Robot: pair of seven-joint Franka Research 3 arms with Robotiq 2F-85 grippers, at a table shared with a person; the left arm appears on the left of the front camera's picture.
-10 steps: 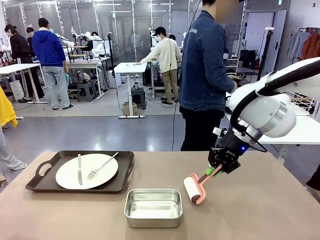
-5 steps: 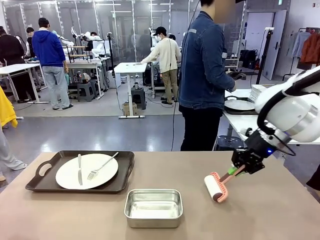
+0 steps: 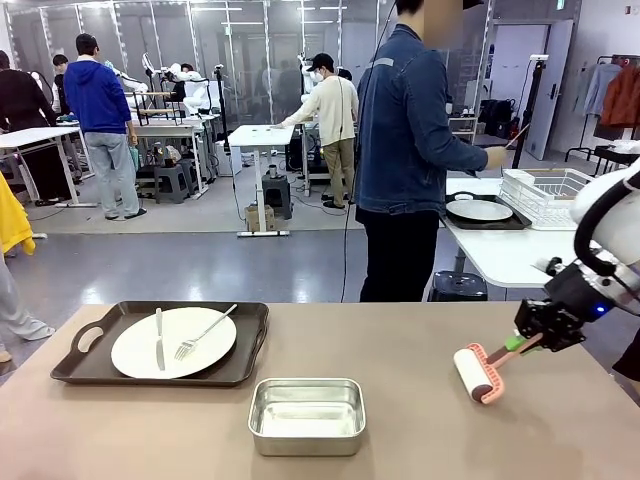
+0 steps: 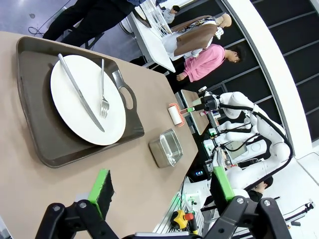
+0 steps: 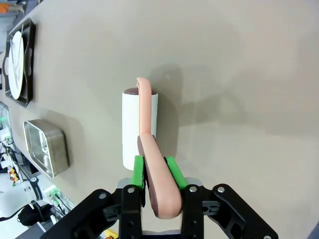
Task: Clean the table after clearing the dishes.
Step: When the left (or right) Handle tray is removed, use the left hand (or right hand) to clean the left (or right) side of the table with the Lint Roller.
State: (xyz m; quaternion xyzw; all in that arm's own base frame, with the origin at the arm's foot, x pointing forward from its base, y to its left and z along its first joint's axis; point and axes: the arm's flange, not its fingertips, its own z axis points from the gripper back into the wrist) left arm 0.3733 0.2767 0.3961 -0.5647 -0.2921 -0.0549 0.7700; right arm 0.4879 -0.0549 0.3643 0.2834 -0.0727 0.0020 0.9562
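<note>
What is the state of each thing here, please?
Dark rectangular handled tray: loaded with a round white plate.
That plate: carries a silver knife and a silver fork.
Shiny rectangular steel pan: empty, upright.
Pink-handled white lint roller: held, roll on the beige table.
Left gripper: fingers open, empty.
Right gripper: fingers shut on the roller's handle.
</note>
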